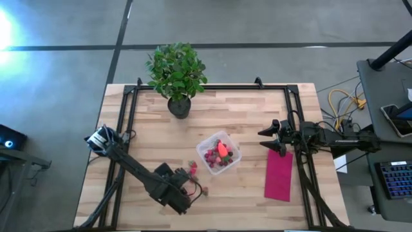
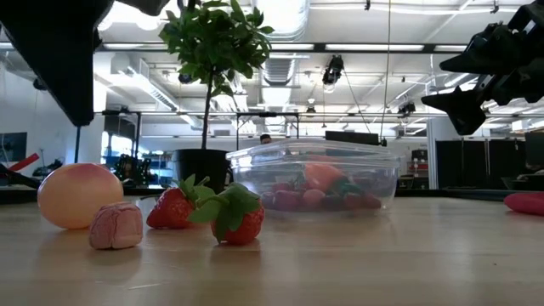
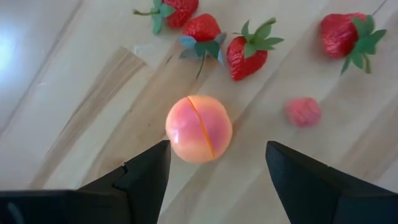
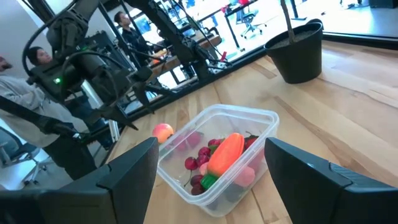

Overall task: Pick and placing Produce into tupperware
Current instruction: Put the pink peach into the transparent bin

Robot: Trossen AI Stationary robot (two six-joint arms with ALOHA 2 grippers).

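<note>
Left claw (image 3: 214, 163) part open above peach (image 3: 199, 128)

We see a pink-orange peach (image 3: 199, 129) with an orange seam at frame centre, red strawberries (image 3: 250, 55) with green tops along the upper edge, a pale pink berry (image 3: 303, 112) at right, all on light wood (image 3: 74, 112). Overhead: a clear tub (image 1: 219, 154), magenta cloth (image 1: 279, 175) lower right, green plant (image 1: 176, 69) in a black pot (image 1: 179, 107).

Robotics lab (open-plan), workbenches (image 4: 205, 46), ceiling ducts (image 2: 285, 72)
</note>
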